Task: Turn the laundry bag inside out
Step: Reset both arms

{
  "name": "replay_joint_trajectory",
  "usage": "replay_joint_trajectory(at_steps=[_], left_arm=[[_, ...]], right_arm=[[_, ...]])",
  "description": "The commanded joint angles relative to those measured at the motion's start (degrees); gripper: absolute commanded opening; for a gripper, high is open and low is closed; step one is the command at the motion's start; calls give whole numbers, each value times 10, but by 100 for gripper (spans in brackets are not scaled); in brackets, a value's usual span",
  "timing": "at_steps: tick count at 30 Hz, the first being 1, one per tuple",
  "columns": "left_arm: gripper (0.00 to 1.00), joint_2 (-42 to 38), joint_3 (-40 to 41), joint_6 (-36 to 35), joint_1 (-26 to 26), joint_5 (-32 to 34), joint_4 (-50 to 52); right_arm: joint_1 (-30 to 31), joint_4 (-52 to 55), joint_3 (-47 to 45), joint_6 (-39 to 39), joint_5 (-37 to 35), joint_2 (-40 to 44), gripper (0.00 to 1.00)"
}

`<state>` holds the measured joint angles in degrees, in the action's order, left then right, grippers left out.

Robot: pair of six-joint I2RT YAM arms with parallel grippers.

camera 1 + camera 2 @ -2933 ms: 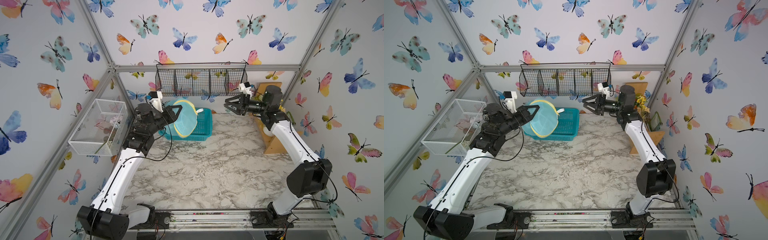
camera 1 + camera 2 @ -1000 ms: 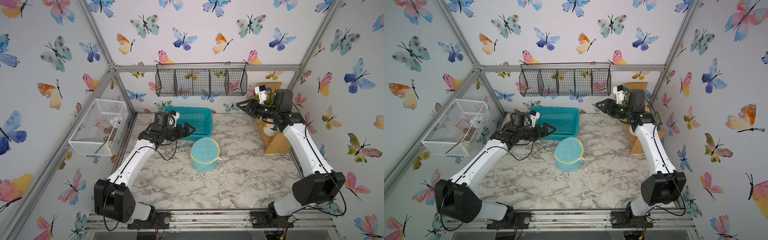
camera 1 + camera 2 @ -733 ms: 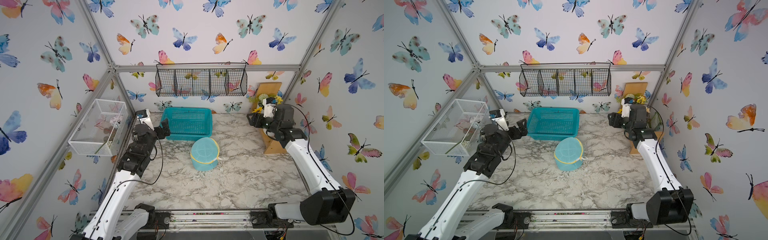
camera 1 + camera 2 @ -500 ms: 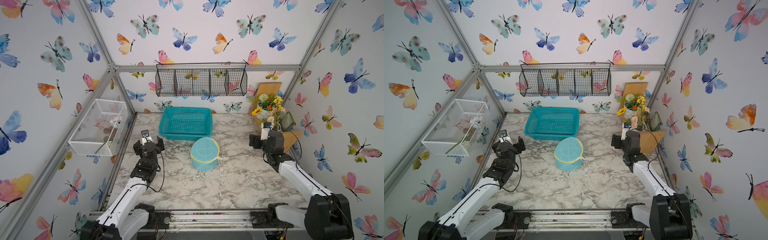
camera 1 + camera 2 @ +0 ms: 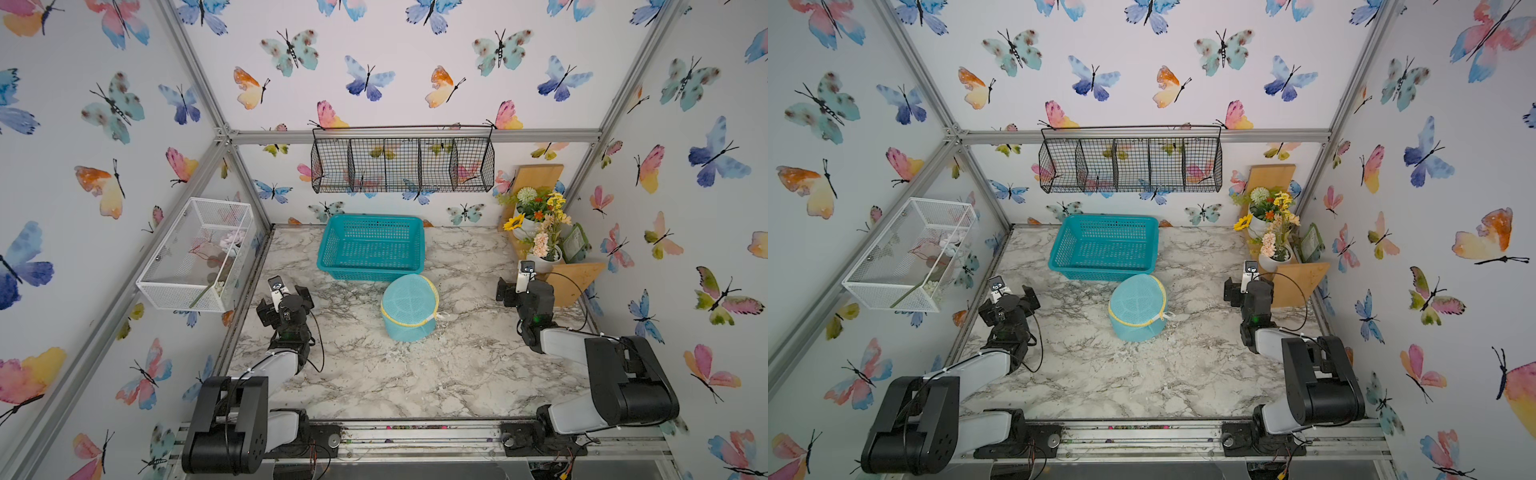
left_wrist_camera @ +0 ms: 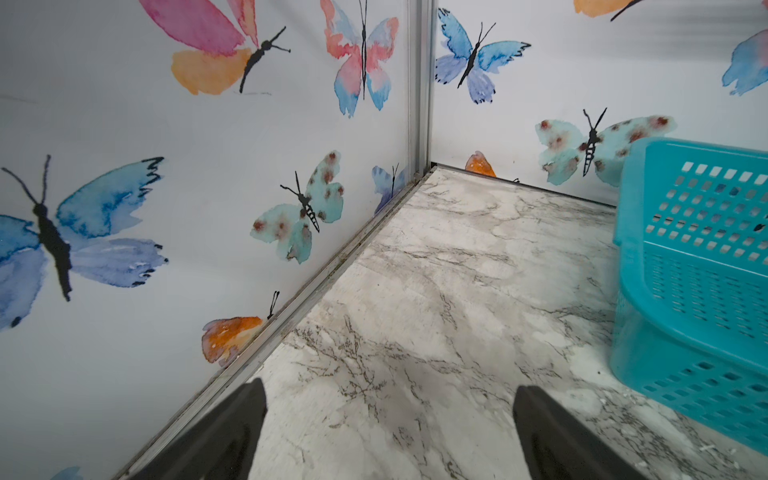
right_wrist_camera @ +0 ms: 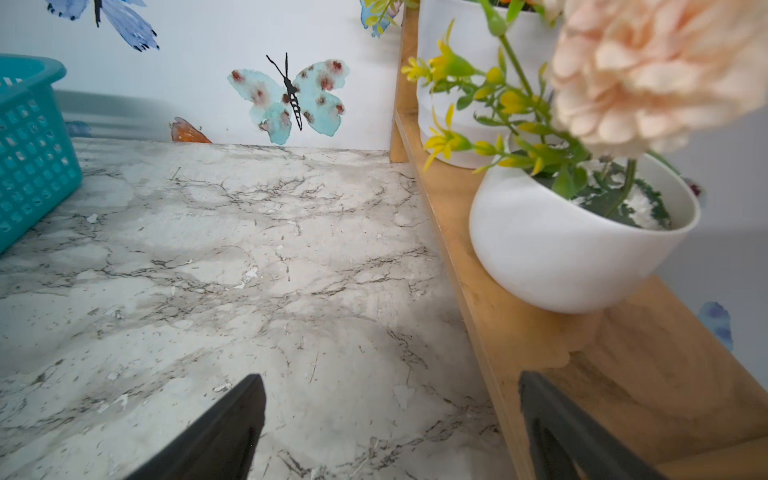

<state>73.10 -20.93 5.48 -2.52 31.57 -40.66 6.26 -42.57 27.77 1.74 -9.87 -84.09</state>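
Observation:
The laundry bag [image 5: 409, 307] [image 5: 1137, 307] is a light-turquoise mesh cylinder with yellow piping and a small white ribbon. It stands alone mid-table, just in front of the teal basket, and neither gripper touches it. My left gripper [image 5: 284, 300] [image 5: 1009, 302] sits low at the table's left edge, well left of the bag. In the left wrist view it [image 6: 388, 399] is open over bare marble. My right gripper [image 5: 524, 289] [image 5: 1248, 291] sits low at the right, beside the wooden shelf. In the right wrist view it [image 7: 390, 395] is open and holds nothing.
A rigid teal plastic basket [image 5: 372, 247] [image 6: 698, 266] stands at the back centre. A wooden shelf [image 7: 540, 332] with white flower pots [image 7: 573, 253] lines the right wall, close to my right gripper. A white wire basket [image 5: 195, 253] hangs on the left wall and a black wire rack [image 5: 403, 164] on the back wall.
The left gripper earlier held the bag over the basket; the bag now stands free on the table. Both arms have drawn back and down to the sides. The right jaws have opened wider.

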Motion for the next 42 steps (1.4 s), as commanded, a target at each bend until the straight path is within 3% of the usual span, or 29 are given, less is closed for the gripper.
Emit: replay_joint_trajectory(at_steps=[1, 4, 10, 12, 14, 17, 19, 22, 24, 27, 30, 32, 42], left_arm=[[99, 6, -14, -1, 11, -42, -60], [99, -6, -5, 1, 15, -69, -60], [99, -23, 5, 1, 15, -101, -53], [99, -27, 9, -2, 15, -111, -52], [99, -35, 10, -5, 15, -120, -37], [99, -68, 33, -10, 15, -131, -28], [99, -76, 41, -12, 16, -136, -35], [99, -79, 48, 2, 12, -155, -20], [99, -83, 83, 24, 10, -152, -52], [99, -47, 105, 36, 10, -137, -117], [99, 22, 81, 17, 7, -140, -144], [99, 69, 95, -23, -11, -163, -217], [99, 73, 106, -25, -22, -153, -237]], right_arm=[[-4, -6, -28, 8, 24, 54, 98], [-6, -40, -73, 3, 30, 57, 98], [-13, -182, -85, -14, 69, -62, 97], [-28, -202, -110, -22, 89, -52, 99], [-29, -289, -131, -23, 88, -81, 98], [-29, -217, -117, -23, 84, -57, 98], [-29, -281, -131, -23, 86, -75, 99], [-29, -224, -118, -21, 83, -58, 98], [-29, -251, -125, -20, 82, -67, 98], [-29, -239, -122, -20, 82, -62, 98], [-29, -239, -122, -20, 82, -63, 98], [-29, -234, -122, -20, 81, -60, 98], [-28, -247, -130, -17, 87, -58, 99]])
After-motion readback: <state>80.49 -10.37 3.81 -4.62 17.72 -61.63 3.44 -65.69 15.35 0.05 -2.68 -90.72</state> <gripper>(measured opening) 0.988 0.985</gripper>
